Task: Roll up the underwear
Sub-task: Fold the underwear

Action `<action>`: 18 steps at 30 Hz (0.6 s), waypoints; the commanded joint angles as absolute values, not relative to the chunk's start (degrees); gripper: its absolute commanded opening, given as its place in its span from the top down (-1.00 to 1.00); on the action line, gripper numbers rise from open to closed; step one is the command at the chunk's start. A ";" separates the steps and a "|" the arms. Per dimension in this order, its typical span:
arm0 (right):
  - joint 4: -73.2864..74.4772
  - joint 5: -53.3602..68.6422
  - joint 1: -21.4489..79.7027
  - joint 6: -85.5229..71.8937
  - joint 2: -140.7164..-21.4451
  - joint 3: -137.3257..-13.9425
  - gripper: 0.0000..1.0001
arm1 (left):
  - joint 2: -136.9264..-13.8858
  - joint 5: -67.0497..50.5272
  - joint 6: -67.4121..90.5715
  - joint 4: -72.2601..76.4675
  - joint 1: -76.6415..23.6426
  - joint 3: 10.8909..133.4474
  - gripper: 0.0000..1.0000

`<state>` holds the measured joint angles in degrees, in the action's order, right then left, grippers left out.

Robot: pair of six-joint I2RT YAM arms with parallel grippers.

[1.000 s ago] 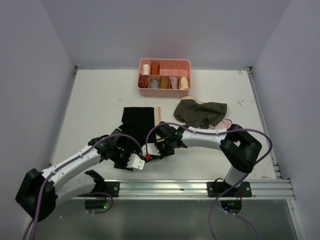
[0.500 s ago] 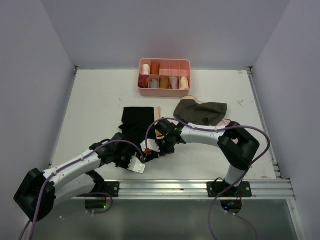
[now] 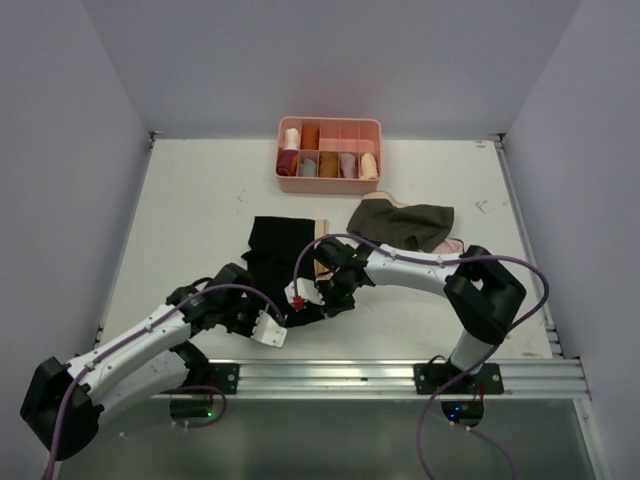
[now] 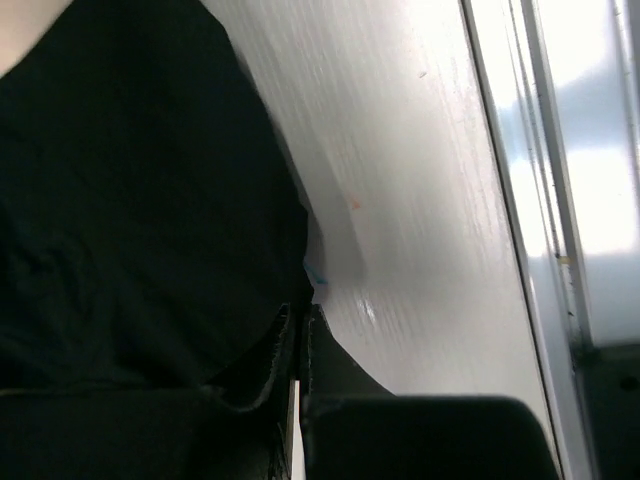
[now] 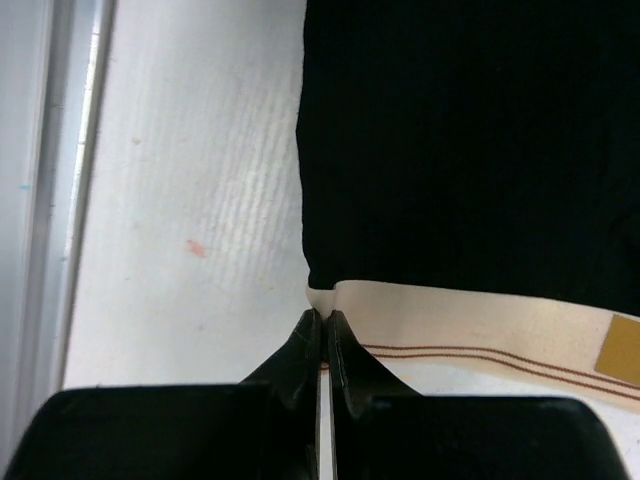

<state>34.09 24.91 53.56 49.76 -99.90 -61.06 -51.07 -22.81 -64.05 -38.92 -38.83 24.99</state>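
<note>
L gripper point(image 4: 300, 316) tight on black underwear point(image 4: 130, 200) edge, R gripper point(image 5: 322, 318) tight on waistband point(image 5: 450, 318) nr tan label point(image 5: 620, 347)

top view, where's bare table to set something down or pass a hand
Free: the table's left strip beside the black underwear, and the right side past the olive-brown garment. Crowded: near centre, where left gripper and right gripper pinch it.

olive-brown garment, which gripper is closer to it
Right. The right gripper pinches the waistband of the underwear, just left of the olive-brown garment. The left gripper is farther left and nearer the arm bases, on the black cloth.
</note>
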 commanded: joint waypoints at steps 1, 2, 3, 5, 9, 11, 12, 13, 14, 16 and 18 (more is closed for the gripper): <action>39.81 29.26 53.26 47.38 -93.61 -61.96 1.00 | -48.17 -26.08 -63.81 -48.93 -39.11 30.84 1.00; 40.60 29.70 53.17 47.03 -92.82 -61.79 1.00 | -48.16 -27.23 -63.20 -50.70 -39.11 33.20 1.00; 41.65 30.14 53.17 46.59 -90.99 -61.27 1.00 | -47.90 -28.46 -61.89 -53.50 -39.11 34.27 1.00; 42.36 30.67 53.17 46.06 -89.04 -60.82 1.00 | -46.68 -30.23 -60.65 -55.45 -39.11 36.46 1.00; 44.29 31.46 53.26 45.09 -85.96 -62.30 1.00 | -44.82 -29.97 -57.41 -55.02 -39.11 39.63 1.00; 45.00 31.90 52.91 44.39 -86.04 -63.63 1.00 | -46.40 -29.53 -56.08 -53.80 -39.11 41.91 1.00; 45.35 32.17 52.56 44.30 -86.31 -64.94 1.00 | -47.36 -29.36 -54.68 -53.18 -39.11 42.79 1.00; 45.35 32.52 51.95 44.21 -87.00 -65.56 1.00 | -49.20 -29.44 -53.97 -52.39 -39.02 43.59 1.00; 45.44 33.13 50.12 44.21 -87.71 -66.26 1.00 | -50.18 -29.62 -53.70 -51.16 -38.85 45.16 1.00; 46.84 35.06 48.09 44.99 -89.20 -69.16 1.00 | -52.46 -30.06 -52.74 -49.32 -37.89 46.31 1.00; 49.03 37.00 44.92 45.52 -92.10 -72.85 1.00 | -54.13 -30.58 -53.87 -48.08 -36.22 47.63 1.00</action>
